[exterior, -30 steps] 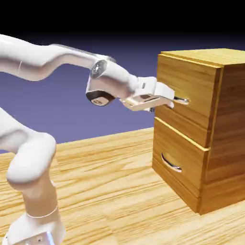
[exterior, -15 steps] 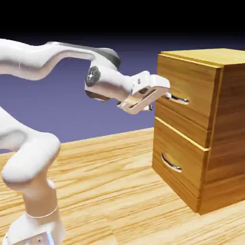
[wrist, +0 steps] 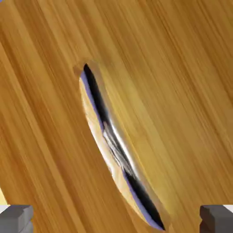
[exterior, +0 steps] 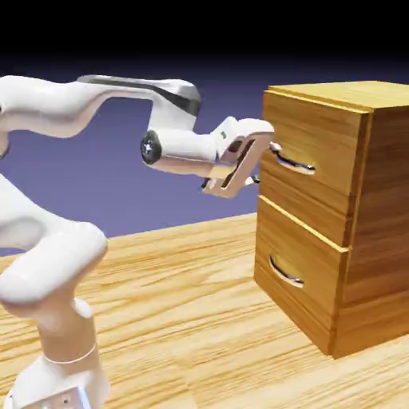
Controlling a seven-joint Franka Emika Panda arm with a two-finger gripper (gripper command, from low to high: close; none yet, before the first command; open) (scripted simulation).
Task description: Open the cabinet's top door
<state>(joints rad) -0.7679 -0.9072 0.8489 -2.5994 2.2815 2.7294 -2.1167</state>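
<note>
Jaws spread wide before the shut top door's handle.

gripper hides the top door's handle end.

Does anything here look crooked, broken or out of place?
Nothing stands out. The cabinet sits square on the table, both fronts shut and flush, handles intact. The open gripper is rolled at the top door's handle.

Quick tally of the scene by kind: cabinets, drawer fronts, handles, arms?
Light-brown wood-grain cabinet: 1
Wood-grain drawer fronts: 2, top, bottom
Silver handles: 2, top, bottom
White robot arm with open end effector: 1
Total: 6
</note>
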